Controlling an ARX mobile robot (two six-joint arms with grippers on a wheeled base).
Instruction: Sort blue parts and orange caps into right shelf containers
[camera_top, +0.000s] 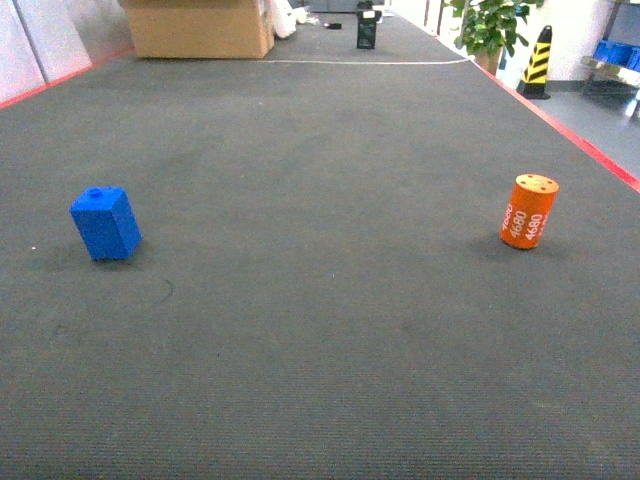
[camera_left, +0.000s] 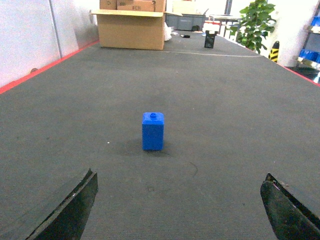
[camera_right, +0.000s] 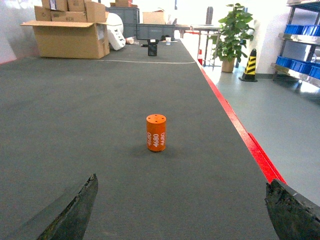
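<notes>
A blue part (camera_top: 105, 223) stands upright on the dark grey floor mat at the left; the left wrist view shows the blue part (camera_left: 152, 131) straight ahead of my left gripper (camera_left: 180, 190), which is open and well short of it. An orange cap (camera_top: 529, 211) marked "4680" stands at the right. In the right wrist view the orange cap (camera_right: 156, 132) is ahead of my open right gripper (camera_right: 182, 192), with mat between them. Neither gripper shows in the head view. The shelf (camera_right: 300, 45) with blue containers (camera_right: 302, 29) stands far off at the right.
A red border strip (camera_right: 250, 142) edges the mat on the right, with grey floor beyond. Far back are a cardboard box (camera_top: 198, 28), a potted plant (camera_top: 490, 28), a black-and-yellow cone (camera_top: 538, 62) and a small black object (camera_top: 367, 30).
</notes>
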